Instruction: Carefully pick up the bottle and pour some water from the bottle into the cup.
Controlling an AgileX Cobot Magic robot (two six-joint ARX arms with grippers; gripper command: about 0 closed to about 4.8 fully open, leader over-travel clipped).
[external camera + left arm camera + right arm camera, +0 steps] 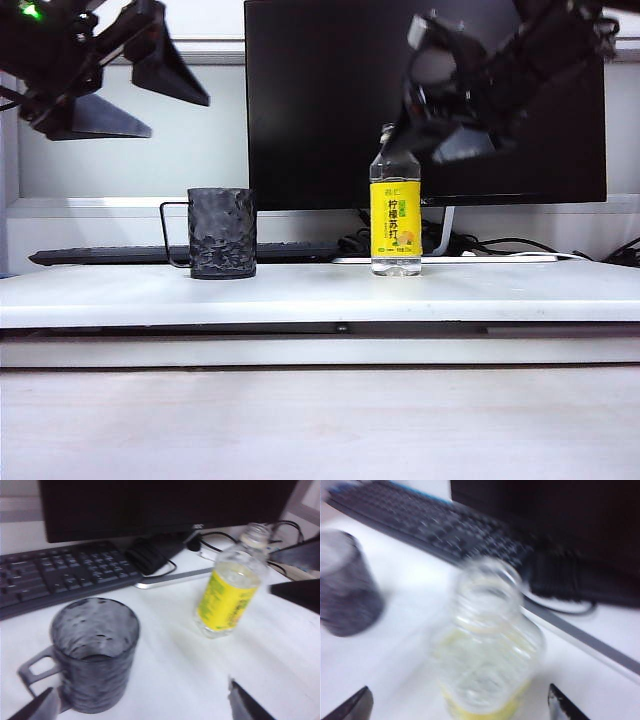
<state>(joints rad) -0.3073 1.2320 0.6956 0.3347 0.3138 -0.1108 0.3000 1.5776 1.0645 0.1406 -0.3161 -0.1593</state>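
Exterior view shows you the bottle [395,214] standing upright on the bench [320,290], capless, its yellow label facing the camera; nothing has hold of it, so by my reading the pick-up is not yet made and the pour is all ahead. The cup [222,233] stands upright well to the bottle's left in that view, handle turned away from the bottle, with bare bench between them.

Your right gripper [452,118] hangs above and just right of the bottle's neck, jaws spread wide and empty; its wrist view, though blurred, looks down on the open mouth between the two fingertips [350,706]. Your left gripper [140,95] sits high over the bench to the cup's left, also wide open and holding nothing.

For room, you have a keyboard [120,256], a monitor [425,100] and loose cables [520,243] close behind both things. The bench's front edge lies nearer the camera, with clear surface before it.
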